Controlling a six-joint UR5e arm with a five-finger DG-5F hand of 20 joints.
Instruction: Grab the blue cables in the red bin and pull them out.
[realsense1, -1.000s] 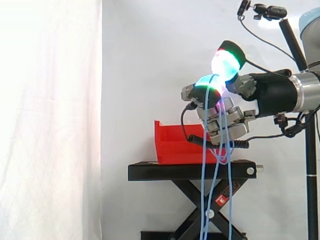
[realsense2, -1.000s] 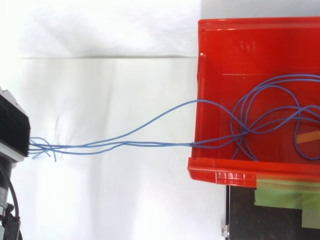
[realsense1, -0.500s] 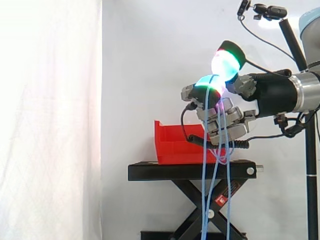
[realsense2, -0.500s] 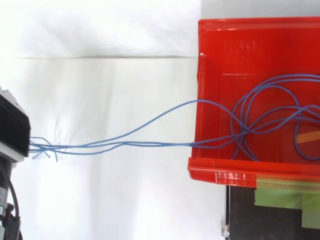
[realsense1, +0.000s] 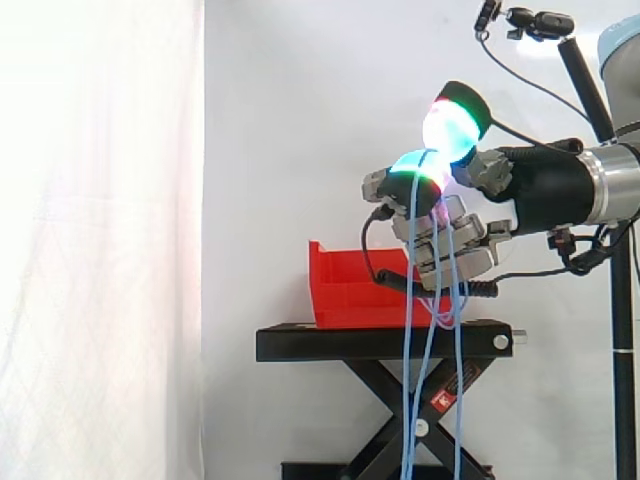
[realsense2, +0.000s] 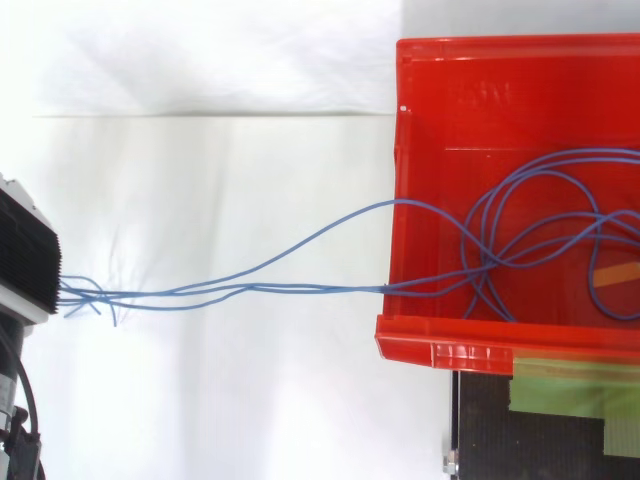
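Side view: hand raised above and to the right of the red bin, over the right end of the black stand. Curled shut on the blue cables, pinched at the glowing pads and draped straight down past the stand toward the floor.

Top view: several strands out over the bin's left wall, drawn into a loose bunch well clear of the bin. Inside the bin: tangled loops on the floor, crossing one another, beside a small orange strip.

Progress, as a judgement: grab done, pull-out only part-way. Free lengths outside, bulk of the loops in the bin. Left to do: more travel away from the bin until the last loop clears the wall. Possible snag at the loop crossings; worth watching for the bin dragging on the stand.
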